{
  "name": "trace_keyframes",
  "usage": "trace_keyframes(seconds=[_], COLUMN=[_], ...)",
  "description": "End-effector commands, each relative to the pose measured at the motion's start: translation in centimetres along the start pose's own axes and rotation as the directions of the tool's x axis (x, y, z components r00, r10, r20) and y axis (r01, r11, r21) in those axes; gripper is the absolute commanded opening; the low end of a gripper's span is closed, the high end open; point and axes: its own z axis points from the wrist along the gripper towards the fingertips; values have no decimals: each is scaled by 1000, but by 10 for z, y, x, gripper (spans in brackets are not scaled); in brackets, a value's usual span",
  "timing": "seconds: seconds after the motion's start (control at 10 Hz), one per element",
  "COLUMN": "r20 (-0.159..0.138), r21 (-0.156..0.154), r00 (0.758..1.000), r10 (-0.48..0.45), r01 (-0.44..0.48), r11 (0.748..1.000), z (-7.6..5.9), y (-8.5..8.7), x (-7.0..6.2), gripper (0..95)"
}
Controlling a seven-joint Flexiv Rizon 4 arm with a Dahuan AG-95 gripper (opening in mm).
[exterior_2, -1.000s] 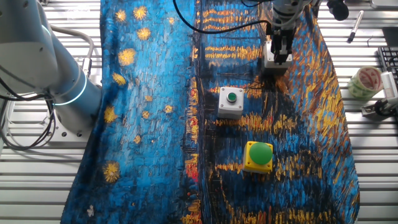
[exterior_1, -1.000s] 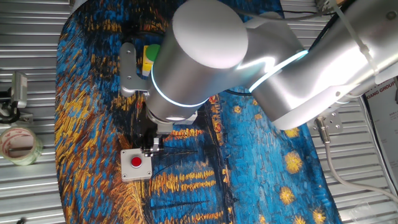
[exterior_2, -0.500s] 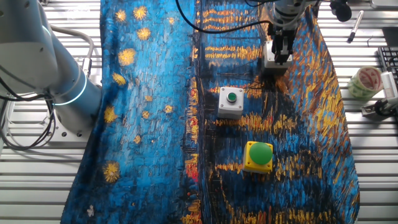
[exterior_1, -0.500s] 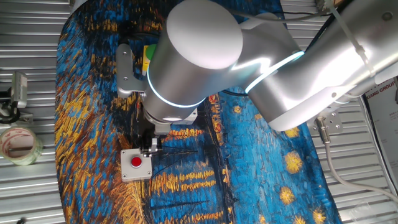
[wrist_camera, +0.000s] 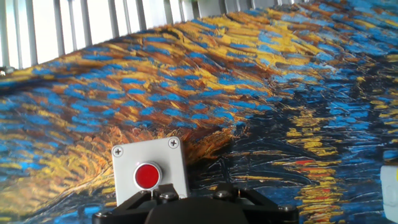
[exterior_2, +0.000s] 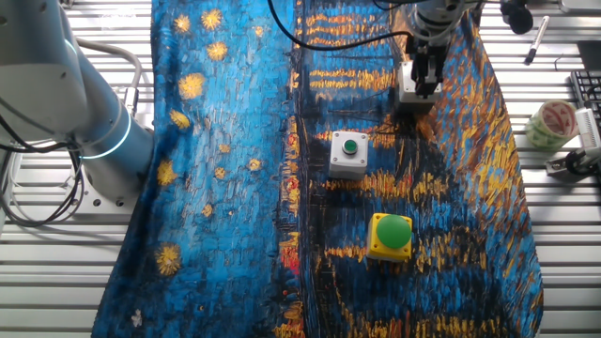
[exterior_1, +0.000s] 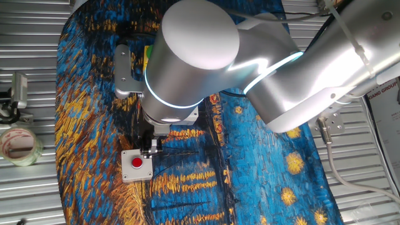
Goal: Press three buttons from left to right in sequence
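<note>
Painted cloth (exterior_2: 225, 141): red-button box (exterior_1: 137, 164) just beside fingers (exterior_1: 150, 146).

Only partial letters "ANG GROUP" on a white label (exterior_1: 382, 94).

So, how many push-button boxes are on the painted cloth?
3. The yellow box with the big green dome is nearest in the other fixed view, the grey-white box with the small green button in the middle, the grey-white box with the red button beside the gripper.

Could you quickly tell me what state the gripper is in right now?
Gripper: beside the red-button box, holding nothing visible; partly open.
</note>
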Motion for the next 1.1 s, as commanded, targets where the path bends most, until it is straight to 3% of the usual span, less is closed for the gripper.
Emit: trace_keyframes(seconds=[0.1, 1.1], r20=[-3, -5], r21=[6, 9], r00=[1000, 1000], r10=[10, 29], r01=[-10, -29], r11=[1000, 1000], z=[2, 5], y=[5, 14], x=[-5, -12], gripper=[380, 380])
